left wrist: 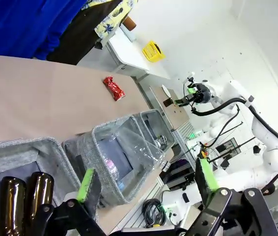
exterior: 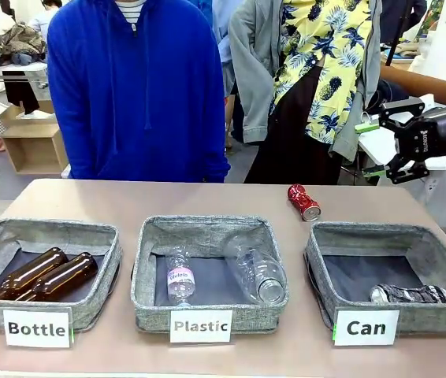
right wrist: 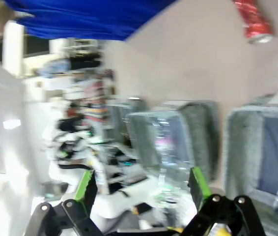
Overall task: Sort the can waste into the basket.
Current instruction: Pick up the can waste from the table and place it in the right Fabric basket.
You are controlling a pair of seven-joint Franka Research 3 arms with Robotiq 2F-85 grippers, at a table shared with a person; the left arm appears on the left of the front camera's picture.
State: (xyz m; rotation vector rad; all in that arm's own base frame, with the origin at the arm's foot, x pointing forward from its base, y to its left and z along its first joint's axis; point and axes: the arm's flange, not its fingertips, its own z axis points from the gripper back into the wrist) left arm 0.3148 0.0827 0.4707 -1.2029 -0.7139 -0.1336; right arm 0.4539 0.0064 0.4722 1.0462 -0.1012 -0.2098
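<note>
The crushed red can [exterior: 303, 201] lies on the bare table just beyond the grey basket labelled "Can" [exterior: 380, 231]. The dark black-and-silver can [exterior: 409, 294] lies on its side inside that basket, near the front wall. My right gripper [exterior: 380, 146] hangs open in the air above the table's far right corner, up and to the right of the red can. In the right wrist view its green-padded fingers [right wrist: 86, 184] stand apart with nothing between them, and the red can [right wrist: 252, 19] is at the top right. My left gripper [left wrist: 146, 179] is open and empty above the left end of the row of baskets; the red can [left wrist: 114, 87] lies far beyond it.
The "Bottle" basket [exterior: 50, 228] holds two brown glass bottles [exterior: 46, 276]. The "Plastic" basket [exterior: 207, 224] holds two clear plastic bottles [exterior: 256, 268]. Two people stand at the far edge, one in a blue hoodie [exterior: 132, 87]. Open tabletop runs behind the baskets.
</note>
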